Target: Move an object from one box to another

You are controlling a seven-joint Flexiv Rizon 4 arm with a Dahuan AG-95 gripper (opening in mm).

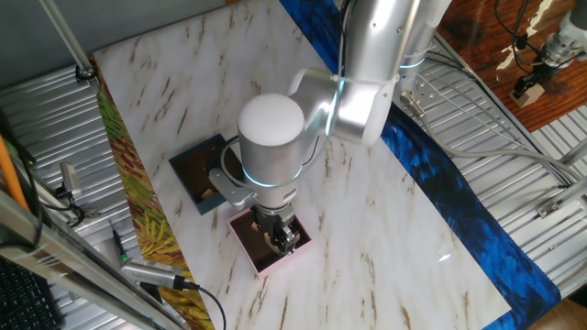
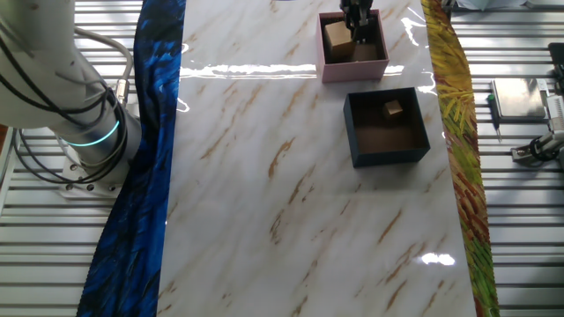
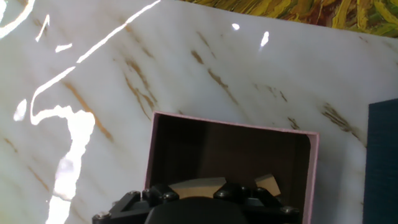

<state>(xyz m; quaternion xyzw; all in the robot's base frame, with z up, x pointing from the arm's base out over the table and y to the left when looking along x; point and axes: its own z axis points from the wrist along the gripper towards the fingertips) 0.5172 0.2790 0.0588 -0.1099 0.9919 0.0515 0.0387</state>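
Inside the pink box (image 2: 352,70), a cube (image 2: 337,36) sits skewed beside the gripper (image 2: 357,26), grip unclear.

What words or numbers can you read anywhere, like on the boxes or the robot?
None can be read. The pink box, the dark blue box, the two small wooden blocks, the gripper and the marble table show no letters, numbers or signs.

Two high opposite views—hand view close above pink box (image 3: 233,130).
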